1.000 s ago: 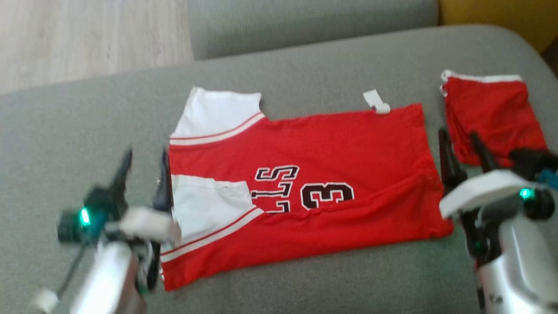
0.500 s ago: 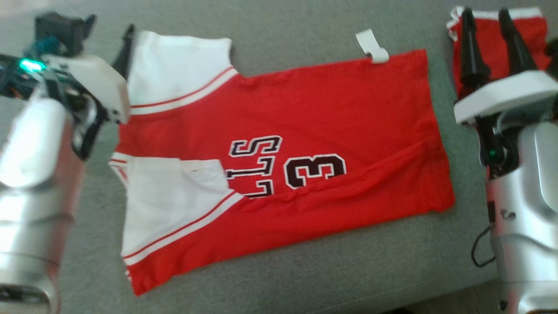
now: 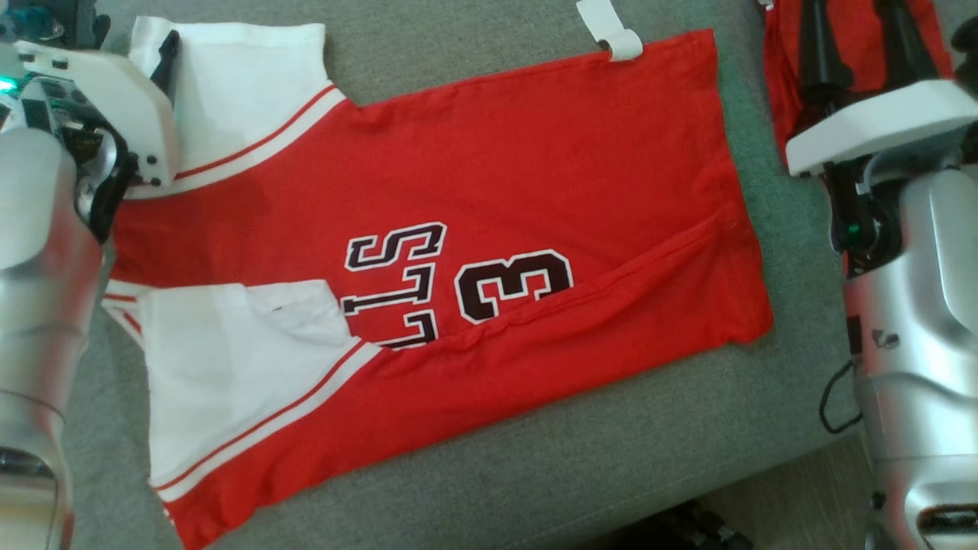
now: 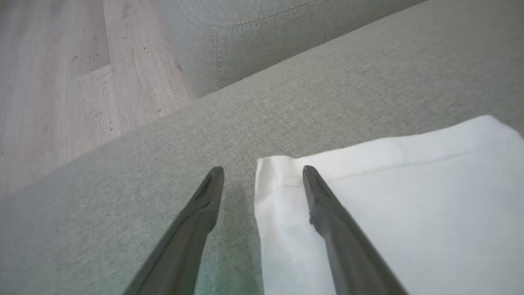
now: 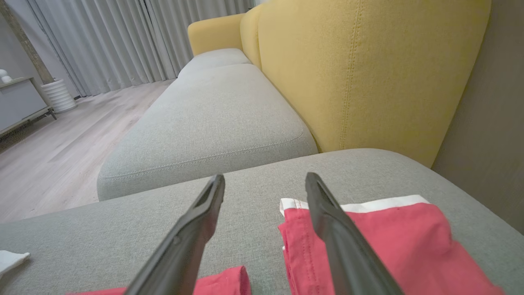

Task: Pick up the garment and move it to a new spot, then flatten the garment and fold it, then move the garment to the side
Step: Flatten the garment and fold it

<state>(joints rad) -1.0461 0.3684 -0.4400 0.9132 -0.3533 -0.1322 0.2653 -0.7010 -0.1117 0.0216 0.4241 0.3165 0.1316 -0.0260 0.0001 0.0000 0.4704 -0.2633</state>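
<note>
The jersey (image 3: 489, 176) lies lengthwise between two wide-open grippers: left gripper (image 4: 260, 176) astride its sleeve corner (image 4: 278, 182), right gripper (image 5: 265, 184) just past its hem (image 3: 735, 191).

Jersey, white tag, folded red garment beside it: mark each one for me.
jersey (image 3: 489, 168), head view, red chest panel.
white tag (image 3: 609, 24), head view, middle of strip.
folded red garment (image 5: 393, 241), right wrist view, top layer.

Head camera looks down; 2 wrist cameras skim the same cushion (image 3: 611, 458).

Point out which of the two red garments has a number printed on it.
The large jersey spread on the cushion: it bears a black 3; the small folded garment beside it shows none.
</note>
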